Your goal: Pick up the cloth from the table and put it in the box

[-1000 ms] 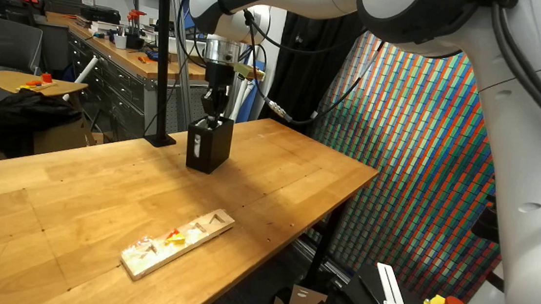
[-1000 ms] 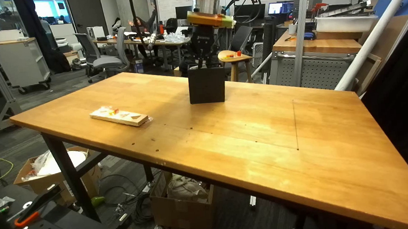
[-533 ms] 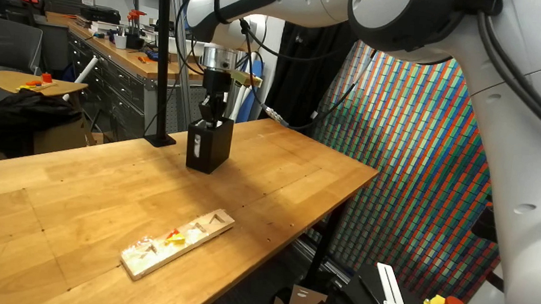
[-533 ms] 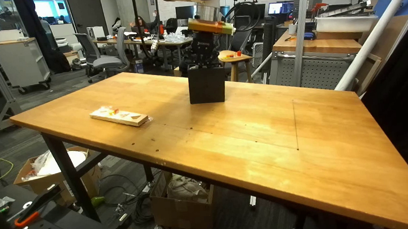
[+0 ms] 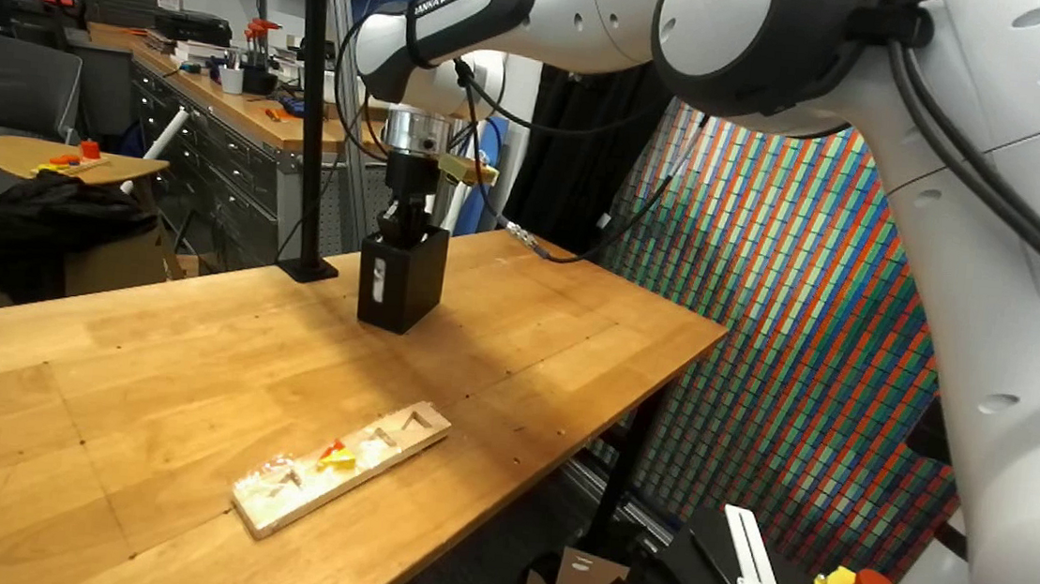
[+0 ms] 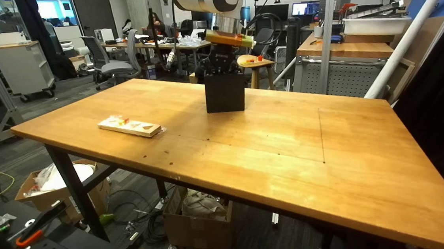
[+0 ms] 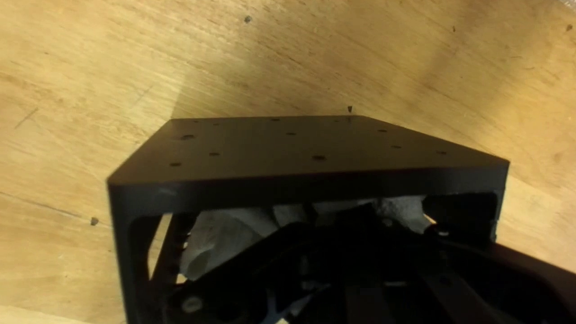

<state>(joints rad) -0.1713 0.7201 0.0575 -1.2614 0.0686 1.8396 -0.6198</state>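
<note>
The black box (image 5: 415,283) stands upright on the table (image 5: 195,348), and also shows in an exterior view (image 6: 225,93) and the wrist view (image 7: 270,150). The pale grey-white cloth (image 7: 220,236) is bunched inside the box in the wrist view. A pale patch shows through the slot in the box's side in an exterior view. My gripper (image 5: 405,227) points down into the box's open top; it also shows in an exterior view (image 6: 221,67). In the dark wrist view my fingers (image 7: 353,218) come together in the cloth and look shut on it. The fingertips are mostly hidden.
A wooden strip with cut-outs and a red and yellow piece (image 5: 338,457) lies on the table, also in an exterior view (image 6: 129,126). A black post (image 5: 311,123) stands at the table edge near the box. A patterned panel (image 5: 760,351) hangs beyond the table.
My gripper has moved down, deeper into the box. The pale cloth that showed at the box's top has sunk mostly out of sight in the exterior view. The box has not moved.
</note>
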